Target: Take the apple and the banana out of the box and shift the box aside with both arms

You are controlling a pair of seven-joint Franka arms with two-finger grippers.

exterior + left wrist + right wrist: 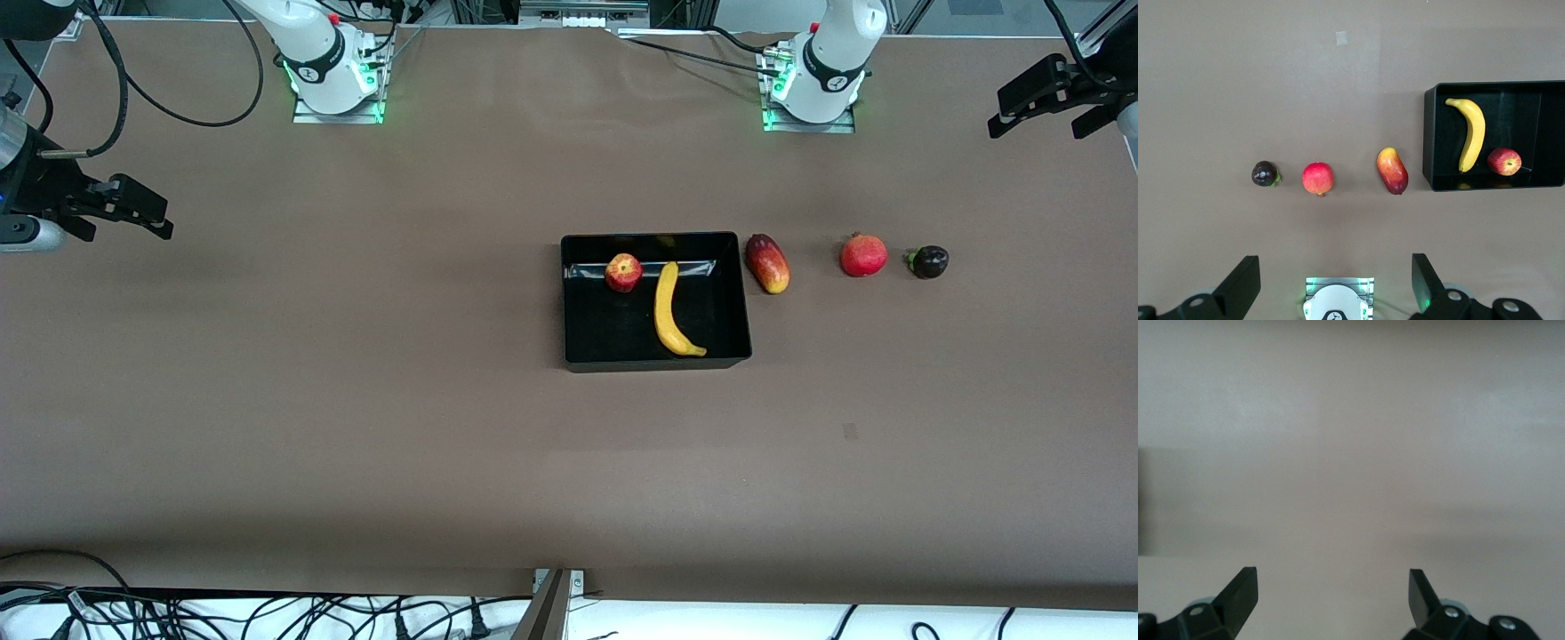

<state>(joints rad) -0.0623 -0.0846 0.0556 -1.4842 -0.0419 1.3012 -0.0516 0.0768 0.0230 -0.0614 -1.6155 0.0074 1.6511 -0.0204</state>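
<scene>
The black open-top box [569, 302] stands at the table's middle. In it lie the red-and-yellow apple [623, 272] and the long yellow banana [671, 313]. In the left wrist view the box [1429, 143], banana [1472, 133] and apple [1504, 161] also show. My left gripper [1040, 111] is open and empty, raised at the left arm's end of the table; it shows in its own view [1336, 283]. My right gripper [133, 213] is open and empty, raised at the right arm's end; its own view [1333, 597] shows only bare table.
A row of fruits lies beside the box toward the left arm's end: an oblong red-yellow mango [767, 263], a round red pomegranate [863, 255] and a small dark purple fruit [929, 261]. The arm bases [333, 76] [813, 84] stand along the table's edge.
</scene>
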